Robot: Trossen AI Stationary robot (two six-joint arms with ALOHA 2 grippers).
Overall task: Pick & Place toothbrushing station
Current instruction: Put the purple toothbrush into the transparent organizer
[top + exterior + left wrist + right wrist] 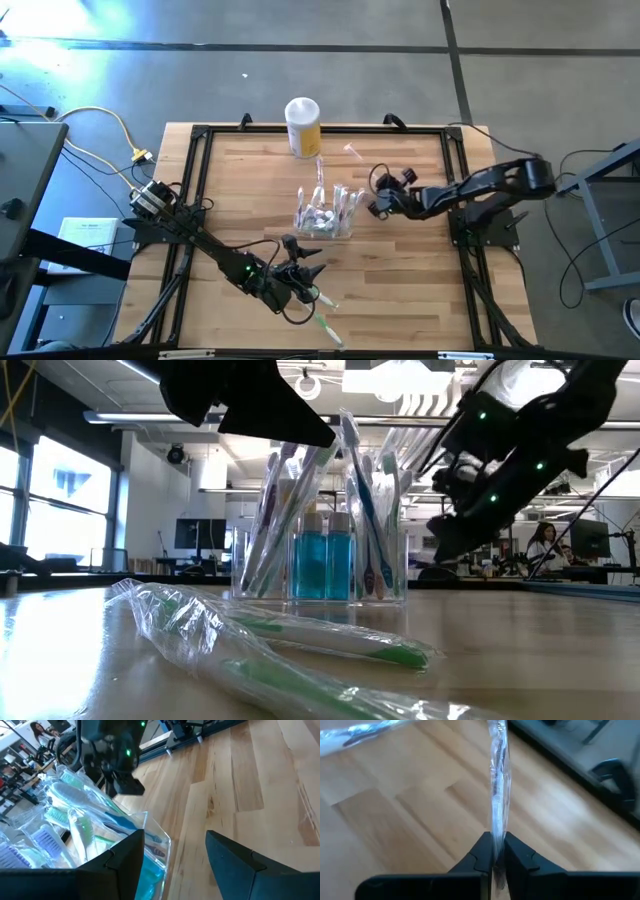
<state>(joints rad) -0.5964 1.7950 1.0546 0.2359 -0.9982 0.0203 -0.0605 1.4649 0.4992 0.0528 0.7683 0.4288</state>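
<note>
Worktop [400,300] of pale wooden planks, and right at its middle stands the toothbrushing station [326,213], a see-through plastic holder packed with brushes. From the low view its centre compartments hold something blue [325,565], with toothbrushes [372,510] leaning out on either side.

Over to the right gripper [494,856]: it reaches in from the right edge and sits just beside the station's right side. Its jaws are pressed together on a thin, crinkly clear wrapper [498,785] that runs straight out ahead of the fingertips, above the planks. What is inside that wrapper, I cannot tell.

Now the left gripper [305,262]: it has its place between the station and the near edge, the arm stretching in from the left edge. Its jaws stand apart with nothing between them; in the left wrist view the two dark fingers [235,865] frame bare wood, and the station's clear corner [150,837] sits just past one of them.

Down by the near edge lie two wrapped toothbrushes [300,650] with green ends, flat on the wood in clear bags, well apart from the station. Towards the far edge a yellow canister [303,127] with a white lid stands upright, and a small pinkish item [354,151] lies near it on the wood.

Beyond the worktop, a person [545,546] sits in the room behind.
</note>
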